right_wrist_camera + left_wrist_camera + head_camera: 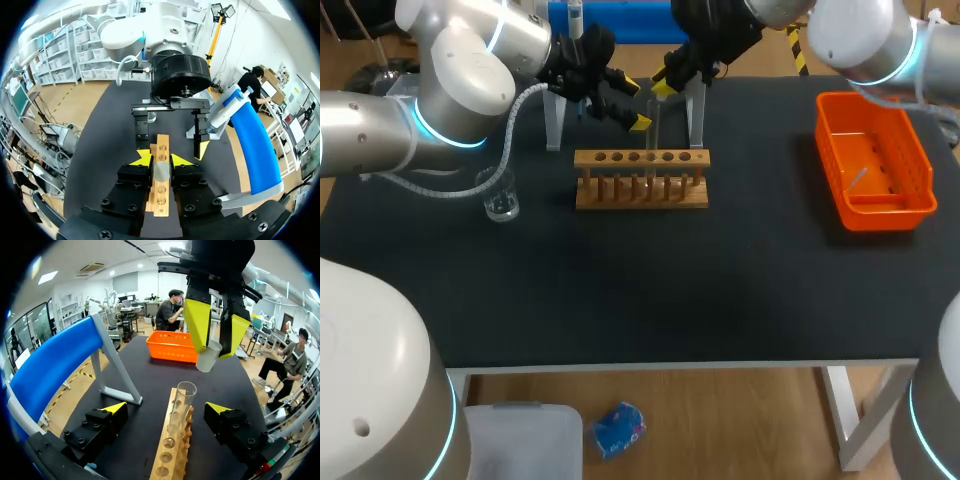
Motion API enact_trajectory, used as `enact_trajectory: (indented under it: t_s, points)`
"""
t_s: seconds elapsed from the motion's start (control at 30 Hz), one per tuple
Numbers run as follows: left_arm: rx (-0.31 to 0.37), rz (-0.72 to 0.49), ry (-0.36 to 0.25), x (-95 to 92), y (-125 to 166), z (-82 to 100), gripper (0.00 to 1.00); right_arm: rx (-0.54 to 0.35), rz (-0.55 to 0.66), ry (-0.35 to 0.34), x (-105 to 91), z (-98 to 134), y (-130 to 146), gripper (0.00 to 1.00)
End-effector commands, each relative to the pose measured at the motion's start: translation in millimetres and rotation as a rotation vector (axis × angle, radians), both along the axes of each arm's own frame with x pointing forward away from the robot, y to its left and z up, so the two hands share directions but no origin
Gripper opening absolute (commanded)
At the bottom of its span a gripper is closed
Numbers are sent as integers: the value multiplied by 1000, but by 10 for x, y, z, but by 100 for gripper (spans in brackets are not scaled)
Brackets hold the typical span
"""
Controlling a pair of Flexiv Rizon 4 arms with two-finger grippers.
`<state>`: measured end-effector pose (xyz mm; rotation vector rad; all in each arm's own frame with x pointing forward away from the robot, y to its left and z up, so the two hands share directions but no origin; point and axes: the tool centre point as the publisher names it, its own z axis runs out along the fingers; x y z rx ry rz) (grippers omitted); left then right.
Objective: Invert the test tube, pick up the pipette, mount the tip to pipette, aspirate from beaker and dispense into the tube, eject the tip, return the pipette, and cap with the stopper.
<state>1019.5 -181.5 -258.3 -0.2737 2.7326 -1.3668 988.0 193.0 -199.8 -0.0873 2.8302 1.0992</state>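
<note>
My left arm (440, 110) comes in from the left and bends across toward the middle. Its tool (166, 411) has its two yellow-tipped fingers spread wide apart. My right arm (865, 40) enters from the far right corner. Its tool (161, 159) points downward, just ahead of and above the left tool, with its fingers drawn close and pinching a grey stopper (161, 171) from both sides.

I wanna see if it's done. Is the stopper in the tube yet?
No, the right end effector holds the stopper above the open test tube.
</note>
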Motion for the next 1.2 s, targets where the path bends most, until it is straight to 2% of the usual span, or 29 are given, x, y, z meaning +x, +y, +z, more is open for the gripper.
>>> enact_trajectory:
  t_s: [0.03, 0.4, 0.93, 1.2]
  points:
    - [3, -3, 4, 11, 2, 8, 100, -2, -1, -1, -9, 6, -6, 0]
    - [3, -3, 4, 11, 2, 8, 100, 3, 6, -2, 35, -24, 23, 0]
    - [3, -3, 4, 11, 2, 8, 100, -38, 9, -25, 105, -126, 94, 0]
    - [3, -3, 4, 11, 2, 8, 100, -36, 11, -12, 131, -193, 106, 0]
